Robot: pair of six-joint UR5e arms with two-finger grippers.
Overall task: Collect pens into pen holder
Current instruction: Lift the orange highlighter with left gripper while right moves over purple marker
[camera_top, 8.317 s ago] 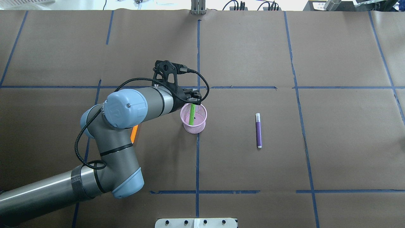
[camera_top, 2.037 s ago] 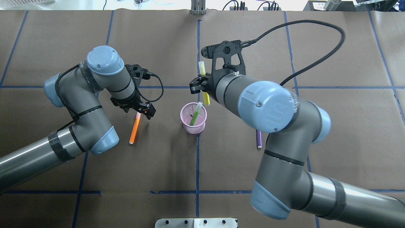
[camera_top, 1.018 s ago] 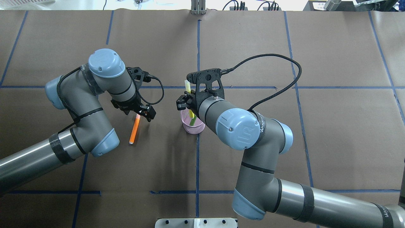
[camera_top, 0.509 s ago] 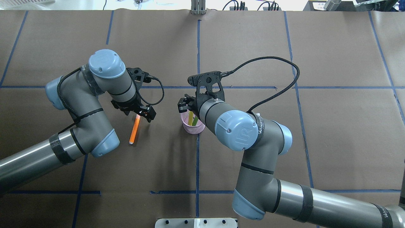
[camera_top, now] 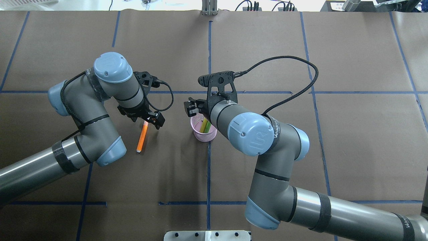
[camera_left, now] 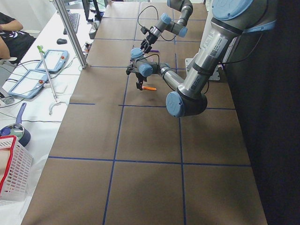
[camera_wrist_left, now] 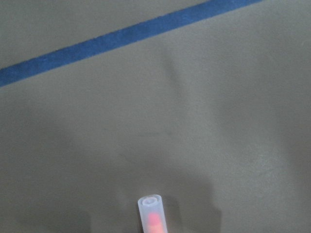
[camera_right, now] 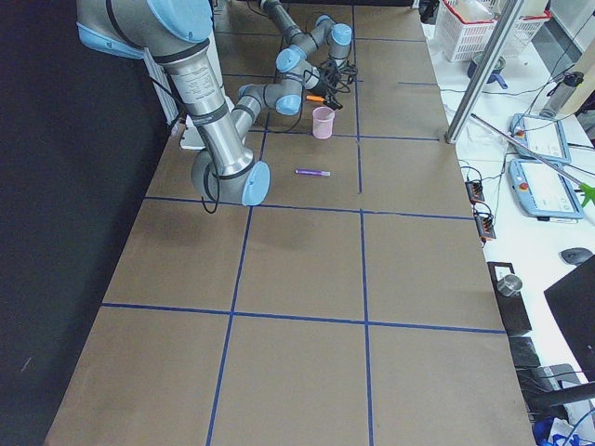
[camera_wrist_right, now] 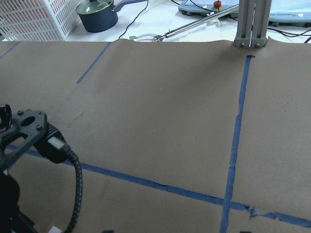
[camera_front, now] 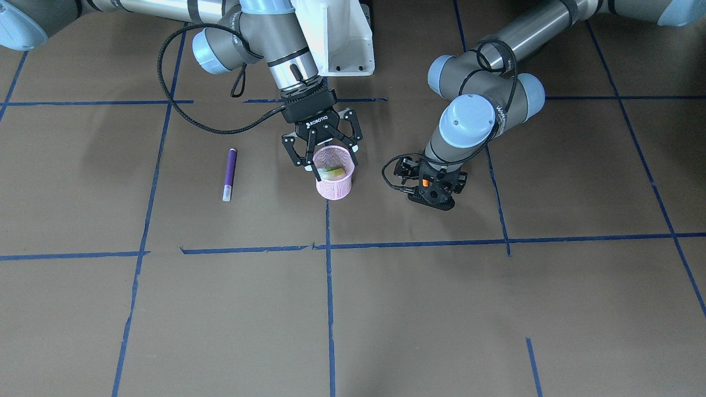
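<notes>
The pink mesh pen holder stands mid-table with a green pen and a yellow pen leaning inside it. My right gripper hangs just over its rim, open and empty, with a finger on each side of the cup. The orange pen lies flat to the cup's left. My left gripper is low over its cap end and looks open. The purple pen lies flat on the cup's other side, hidden under my right arm in the overhead view.
Brown paper marked with blue tape lines covers the table. A white base plate is at the robot's side. My two wrists are close together on either side of the cup. A white basket and operator gear sit beyond the table's ends.
My right gripper came down over the cup with the yellow pen, then opened; the pen now rests in the cup. My left gripper has moved from the cup down to the orange pen, and the orange pen has not moved.
</notes>
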